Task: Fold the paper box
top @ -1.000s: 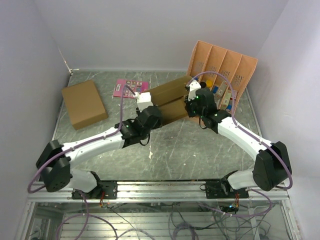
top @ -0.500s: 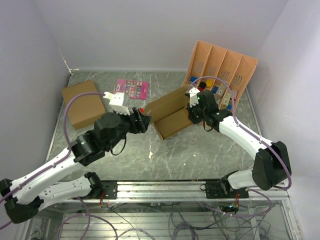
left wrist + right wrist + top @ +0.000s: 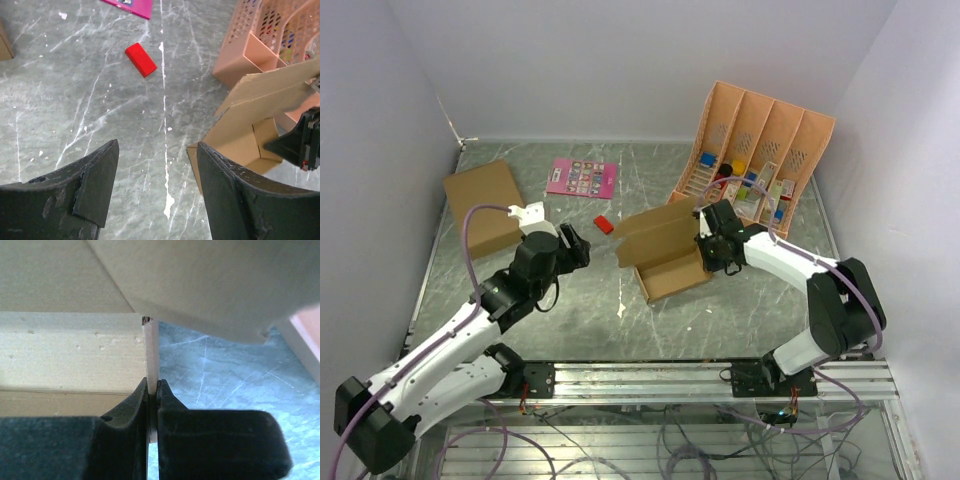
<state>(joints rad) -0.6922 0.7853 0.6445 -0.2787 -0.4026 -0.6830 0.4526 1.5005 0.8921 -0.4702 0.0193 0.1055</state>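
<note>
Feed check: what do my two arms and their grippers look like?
The left arm and right arm both have white links with black joints, each trailing a purple cable. The left gripper and right gripper have black fingers; the left's are broad, scuffed wedges.

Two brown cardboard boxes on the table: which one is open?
The paper box at centre right, flaps up and its wall pinched by the right gripper. The larger box at far left lies closed, untouched.
</note>
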